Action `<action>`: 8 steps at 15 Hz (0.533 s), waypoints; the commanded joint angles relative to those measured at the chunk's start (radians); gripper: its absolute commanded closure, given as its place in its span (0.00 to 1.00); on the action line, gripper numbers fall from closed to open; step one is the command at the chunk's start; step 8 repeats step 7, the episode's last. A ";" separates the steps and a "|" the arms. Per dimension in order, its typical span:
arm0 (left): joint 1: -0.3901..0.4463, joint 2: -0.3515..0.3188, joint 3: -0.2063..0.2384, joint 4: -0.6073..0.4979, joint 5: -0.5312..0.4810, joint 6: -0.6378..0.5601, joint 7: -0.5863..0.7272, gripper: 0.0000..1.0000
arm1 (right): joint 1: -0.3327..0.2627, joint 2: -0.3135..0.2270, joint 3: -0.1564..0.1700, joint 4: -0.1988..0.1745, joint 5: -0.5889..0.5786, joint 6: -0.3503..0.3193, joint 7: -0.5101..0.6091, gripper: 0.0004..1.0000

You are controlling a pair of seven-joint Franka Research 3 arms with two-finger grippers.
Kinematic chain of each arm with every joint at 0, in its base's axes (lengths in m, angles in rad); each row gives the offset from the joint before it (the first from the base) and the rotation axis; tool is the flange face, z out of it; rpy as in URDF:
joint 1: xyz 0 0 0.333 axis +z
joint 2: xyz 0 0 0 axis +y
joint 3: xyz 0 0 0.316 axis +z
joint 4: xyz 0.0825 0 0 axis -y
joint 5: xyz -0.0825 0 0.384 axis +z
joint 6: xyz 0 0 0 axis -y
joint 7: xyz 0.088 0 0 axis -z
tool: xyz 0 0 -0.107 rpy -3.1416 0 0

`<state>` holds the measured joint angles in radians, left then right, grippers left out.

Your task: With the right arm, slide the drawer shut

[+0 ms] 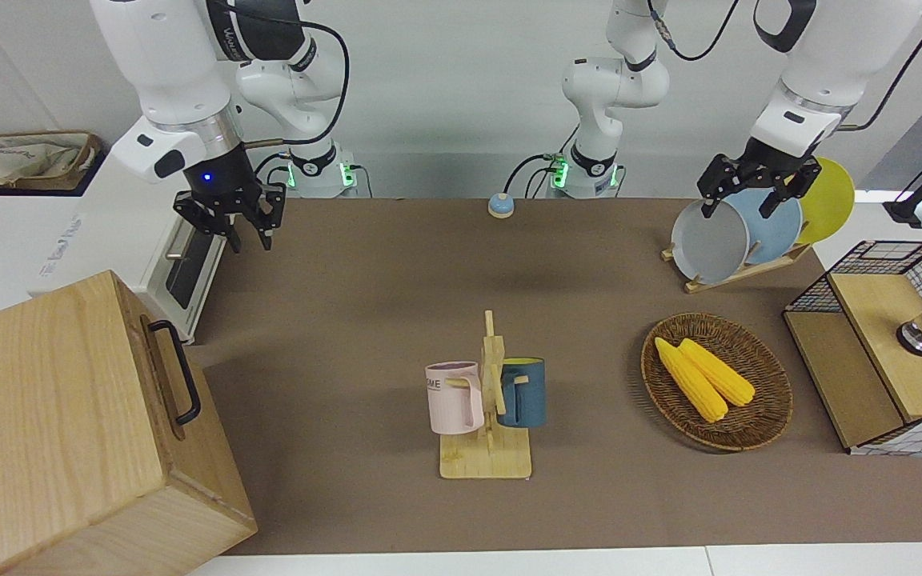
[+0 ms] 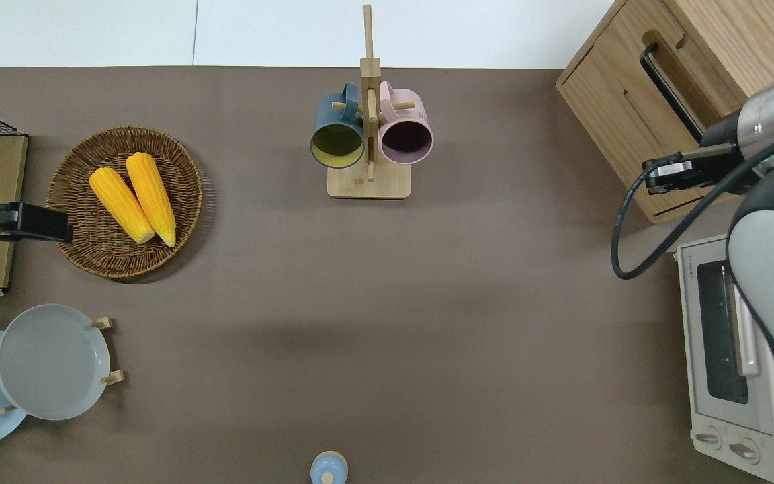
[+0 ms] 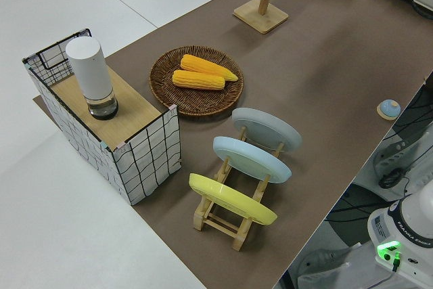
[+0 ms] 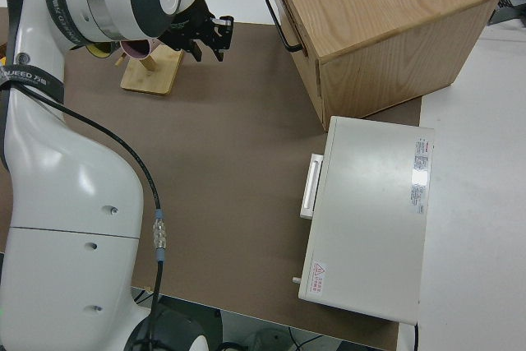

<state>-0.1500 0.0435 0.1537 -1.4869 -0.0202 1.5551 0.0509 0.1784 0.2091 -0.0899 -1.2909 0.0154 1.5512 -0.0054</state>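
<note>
The big pale wooden box [image 1: 45, 424] stands at the right arm's end of the table, farther from the robots than the toaster oven. Its drawer front [image 2: 629, 114] with the black loop handle [image 1: 177, 372] sits pushed in against the box; it also shows in the right side view [image 4: 283, 20]. My right gripper [image 1: 249, 238] hangs open and empty in the air, apart from the handle. The overhead view shows the right gripper [image 2: 669, 176] over the end of the box front nearest the robots. My left arm is parked, its gripper [image 1: 741, 204] open.
A white toaster oven [image 2: 723, 349] stands beside the box, nearer the robots. A mug rack [image 1: 487, 448] with two mugs stands mid-table. A basket of corn [image 1: 765, 400], a plate rack [image 1: 737, 232] and a wire-mesh cabinet [image 1: 885, 352] are toward the left arm's end.
</note>
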 commanded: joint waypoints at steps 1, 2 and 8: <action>-0.017 0.013 0.017 0.020 0.012 0.000 0.007 0.00 | -0.004 -0.019 -0.002 -0.028 0.003 0.004 -0.030 0.01; -0.017 0.013 0.017 0.020 0.012 0.000 0.007 0.00 | -0.002 -0.017 0.002 -0.025 0.000 0.003 -0.034 0.01; -0.017 0.013 0.017 0.020 0.012 0.000 0.007 0.00 | -0.002 -0.016 0.004 -0.022 -0.005 0.003 -0.027 0.01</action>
